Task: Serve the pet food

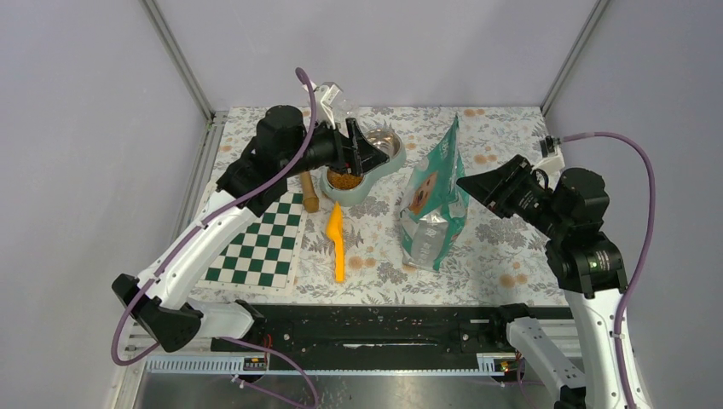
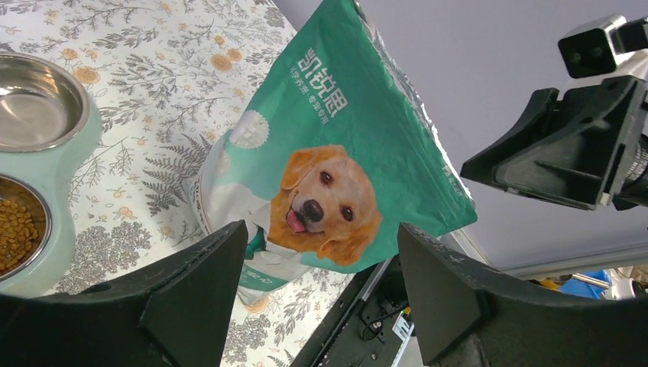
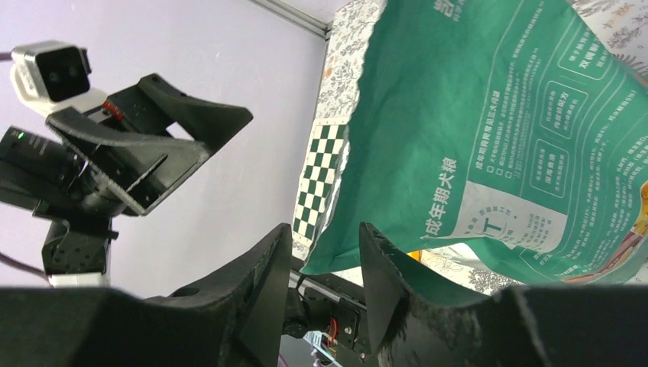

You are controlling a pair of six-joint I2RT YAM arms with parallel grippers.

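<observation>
1. Top external: we find the pet food [image 1: 344,180] heaped in the feeder bowl [image 1: 328,189] at centre frame. It lies just under the left gripper [image 1: 367,155], so we judge the left arm nearer. The orange scoop [image 1: 338,243] lies lengthwise below.
2. Left wrist: the left gripper [image 2: 322,229] is spread and empty. The pet food [image 2: 15,229] is at the left edge and the bag [image 2: 344,130] ahead.
3. Right wrist: the right gripper [image 3: 325,229] is parted and pinches nothing. The bag [image 3: 474,138] fills the upper right, and we see no pet food.

Kibble [image 2: 14,229] cut off by the left edge, bag [image 2: 359,130] base behind left gripper [image 2: 321,233], steel bowl [image 1: 390,143] partly under that gripper.
</observation>
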